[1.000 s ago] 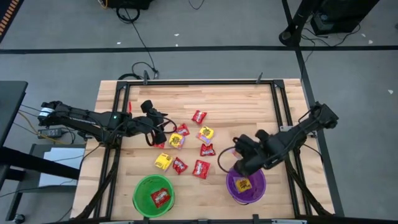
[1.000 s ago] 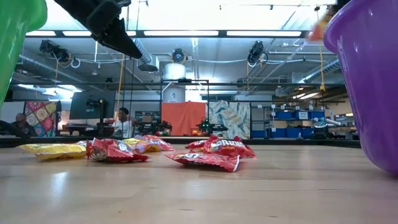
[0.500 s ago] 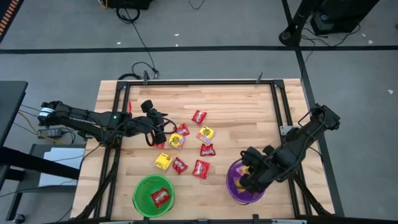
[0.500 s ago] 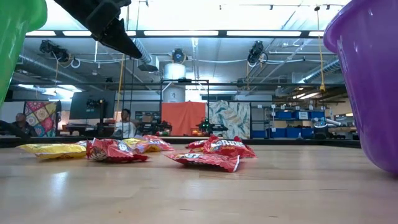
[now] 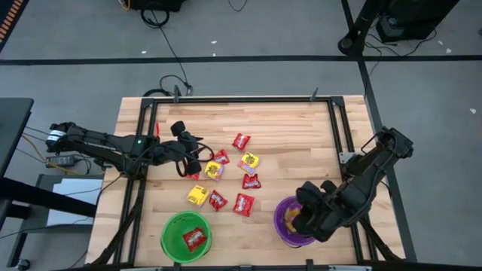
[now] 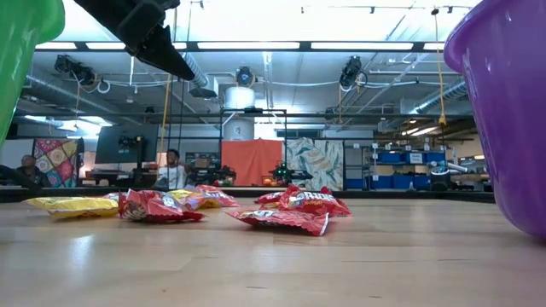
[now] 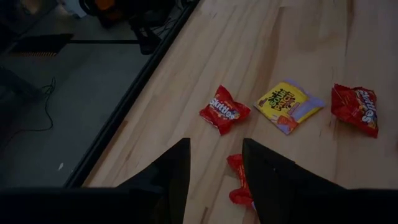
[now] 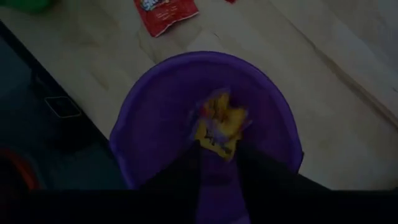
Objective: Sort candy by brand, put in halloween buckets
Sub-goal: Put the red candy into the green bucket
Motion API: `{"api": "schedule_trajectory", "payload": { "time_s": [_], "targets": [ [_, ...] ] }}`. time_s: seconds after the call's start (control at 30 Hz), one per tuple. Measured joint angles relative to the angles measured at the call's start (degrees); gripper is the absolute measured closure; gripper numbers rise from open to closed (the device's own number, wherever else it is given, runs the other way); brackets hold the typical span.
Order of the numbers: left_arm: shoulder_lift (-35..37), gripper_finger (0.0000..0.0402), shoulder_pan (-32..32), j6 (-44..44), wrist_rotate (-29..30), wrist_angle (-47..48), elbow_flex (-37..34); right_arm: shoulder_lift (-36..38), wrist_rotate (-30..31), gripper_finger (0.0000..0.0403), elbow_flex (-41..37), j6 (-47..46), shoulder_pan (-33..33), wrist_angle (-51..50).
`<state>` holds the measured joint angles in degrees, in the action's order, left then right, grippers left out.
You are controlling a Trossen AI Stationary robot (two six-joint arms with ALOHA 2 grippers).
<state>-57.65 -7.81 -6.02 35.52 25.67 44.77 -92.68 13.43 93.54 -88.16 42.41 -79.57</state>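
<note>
Several red and yellow candy packets (image 5: 243, 204) lie flat in the middle of the table. The green bucket (image 5: 172, 226) stands near the near edge with one red packet (image 5: 195, 239) inside. The purple bucket (image 5: 282, 218) stands to its right. My right gripper (image 8: 219, 158) hangs over the purple bucket's mouth, opening to let go of a yellow candy packet (image 8: 217, 124). My left gripper (image 7: 216, 165) is open and raised above the table at the left of the pile. In the left wrist view a red packet (image 7: 238, 180) lies on the table under the gap between its fingers. My right gripper releases the crumpled yellow packet (image 8: 214, 144) from between its two fingertips, coming from above and pointing down into the purple bucket. The packet sits inside the bucket's rim; whether it rests on the bottom or on another packet I cannot tell.
Black rails (image 5: 143, 135) run along the table's left, far and right sides. Bare wood lies between the pile and the far rail (image 5: 286, 120). In the low view the two buckets (image 6: 512, 111) fill the picture's sides, with packets (image 6: 281, 217) between them.
My right gripper has moved toward the table's near edge, from beside the purple bucket's far rim to over its mouth, carrying the yellow packet with it. The left arm and the packets on the table have kept still.
</note>
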Motion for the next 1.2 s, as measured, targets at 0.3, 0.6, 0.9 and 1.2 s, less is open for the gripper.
{"api": "schedule_trajectory", "payload": {
  "time_s": [0.3,0.6,0.9,1.2],
  "targets": [
    [-0.09,0.0249,0.38,2.32,0.63,-0.05,0.0,0.0,12.97,0.0242,0.0,12.07,-2.8,0.0],
    [-0.92,0.0249,5.68,3.02,-0.04,-0.07,0.0,0.02,14.03,0.0241,0.01,43.99,-20.29,6.35],
    [-3.09,0.0249,20.13,0.75,-17.17,-6.08,0.0,4.58,24.96,0.0245,0.02,61.42,-32.45,10.29],
    [-18.37,0.0249,27.34,-2.78,-24.43,-11.85,-0.02,11.61,21.41,0.0245,0.02,71.82,-34.01,17.07]
  ]
}}
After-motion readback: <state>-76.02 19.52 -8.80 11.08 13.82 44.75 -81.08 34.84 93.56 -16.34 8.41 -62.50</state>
